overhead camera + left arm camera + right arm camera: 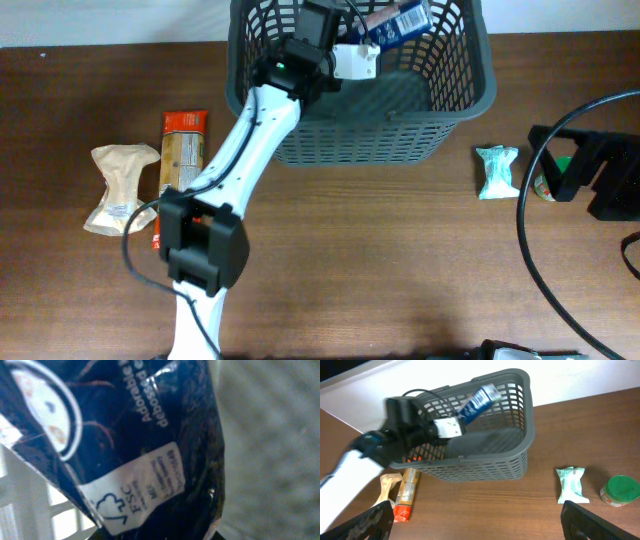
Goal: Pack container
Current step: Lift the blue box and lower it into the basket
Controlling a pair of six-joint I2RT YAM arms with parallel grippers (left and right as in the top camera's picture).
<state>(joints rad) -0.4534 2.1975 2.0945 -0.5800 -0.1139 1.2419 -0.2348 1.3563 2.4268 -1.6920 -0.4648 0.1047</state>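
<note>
Wide brown counter (pixel 400 260) fills the view, and the container (pixel 370 140), that big dark grey mesh basket, sits at its far edge, about the middle of the overhead view. The white left arm (pixel 240 140) stretches from the near side up over the basket's near rim. Left claw (pixel 368 48) is clamped on one end of a dark blue packet (pixel 400 18), held tilted above the basket's floor. Right claw (pixel 487 522) has its fingers spread wide with nothing between them, off to the right, facing the basket. Out on the counter, a beige pouch (pixel 120 185) and an orange-labelled packet (pixel 182 160) lie side by side left of the basket, a small mint-green packet (pixel 497 170) to its right, and a green-lidded jar (pixel 622 489) just beyond that
</note>
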